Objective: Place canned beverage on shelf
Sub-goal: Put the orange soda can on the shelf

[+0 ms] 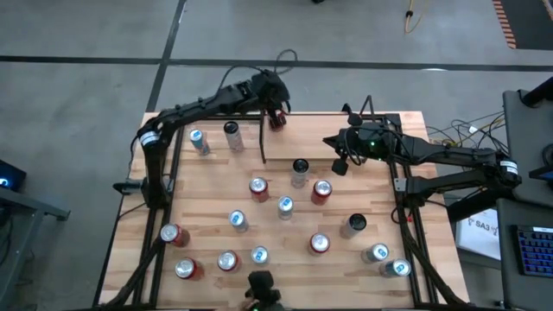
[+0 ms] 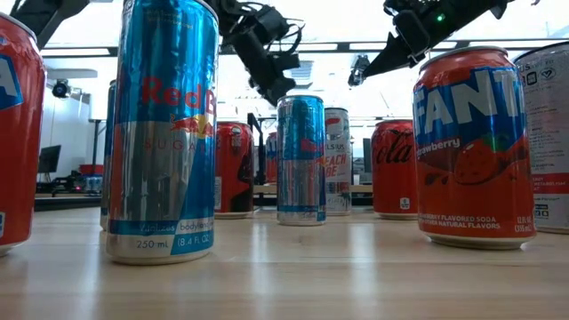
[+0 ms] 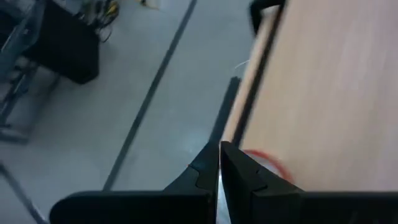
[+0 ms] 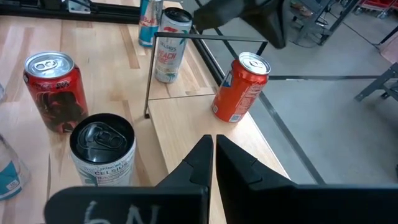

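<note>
A tall blue can point(image 2: 163, 133) reads "Red Bull" and "250 mL"; an orange can point(image 2: 475, 147) reads "Fanta strawberry".

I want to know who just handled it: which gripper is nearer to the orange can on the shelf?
Left. The left gripper hangs shut right above the orange can at the shelf's far corner; the right gripper, also shut, is farther along the shelf.

Wooden table point(image 1: 207, 238) carrying many upright cans point(image 1: 285, 206). A shelf point(image 1: 346, 149) lies at its far edge. One orange can point(image 4: 240, 88) stands on the shelf's corner.

glossy metal cans point(image 2: 165, 133) on smooth wood table point(image 2: 284, 276).
</note>
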You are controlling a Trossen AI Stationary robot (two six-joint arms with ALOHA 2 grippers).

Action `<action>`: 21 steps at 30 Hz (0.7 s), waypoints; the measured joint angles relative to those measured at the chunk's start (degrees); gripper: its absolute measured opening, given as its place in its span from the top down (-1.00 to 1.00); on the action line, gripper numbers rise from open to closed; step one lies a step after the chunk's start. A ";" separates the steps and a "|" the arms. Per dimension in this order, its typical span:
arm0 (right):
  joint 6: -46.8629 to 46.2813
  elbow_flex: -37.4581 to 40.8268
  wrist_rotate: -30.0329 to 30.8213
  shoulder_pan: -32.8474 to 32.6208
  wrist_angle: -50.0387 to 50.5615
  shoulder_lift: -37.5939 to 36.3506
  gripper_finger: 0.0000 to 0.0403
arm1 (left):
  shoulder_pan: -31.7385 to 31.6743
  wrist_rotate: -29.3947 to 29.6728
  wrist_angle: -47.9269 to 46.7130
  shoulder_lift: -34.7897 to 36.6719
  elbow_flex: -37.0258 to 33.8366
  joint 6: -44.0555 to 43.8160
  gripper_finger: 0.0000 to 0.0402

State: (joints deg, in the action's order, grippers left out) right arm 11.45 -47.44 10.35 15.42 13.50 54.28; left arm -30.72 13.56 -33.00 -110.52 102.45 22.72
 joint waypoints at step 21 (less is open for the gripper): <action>0.56 0.00 0.04 0.00 -0.04 0.00 0.95 | -2.14 -5.09 -0.17 -0.35 -2.75 -5.27 1.00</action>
State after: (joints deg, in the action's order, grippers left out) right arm 12.01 -47.44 10.39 15.42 13.45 54.28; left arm -32.86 8.47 -33.17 -110.87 99.70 17.45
